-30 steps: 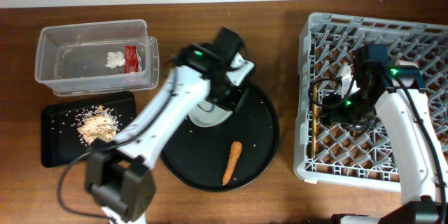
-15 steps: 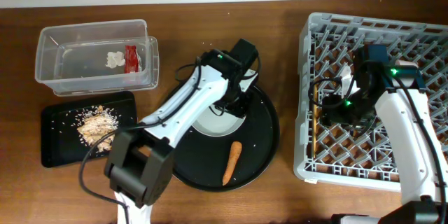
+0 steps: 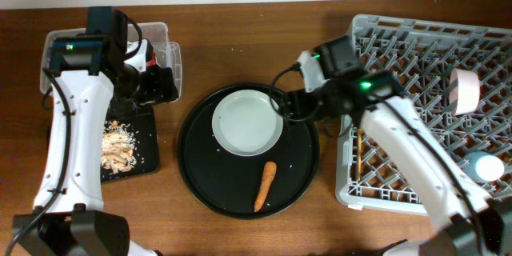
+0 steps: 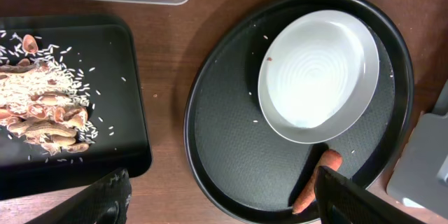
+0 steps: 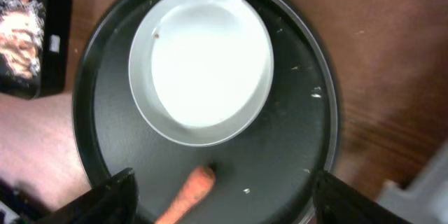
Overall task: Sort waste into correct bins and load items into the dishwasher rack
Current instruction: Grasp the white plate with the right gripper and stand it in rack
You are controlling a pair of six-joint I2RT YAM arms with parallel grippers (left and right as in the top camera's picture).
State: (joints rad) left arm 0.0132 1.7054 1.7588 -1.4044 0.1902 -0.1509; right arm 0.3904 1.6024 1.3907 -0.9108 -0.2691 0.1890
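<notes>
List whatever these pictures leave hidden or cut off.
- Clear tub: overhead, the left arm covers most contents; left wrist, top edge cuts it.
- Black tray: overhead, left arm hides its left part.
- Wooden stick: overhead, right arm covers part.

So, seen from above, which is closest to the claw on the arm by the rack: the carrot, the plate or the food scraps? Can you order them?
1. The pale plate, right beside the right gripper, to its left.
2. The carrot, lower down on the same round black tray.
3. The food scraps, farthest, in the black rectangular tray at the far left.
</notes>
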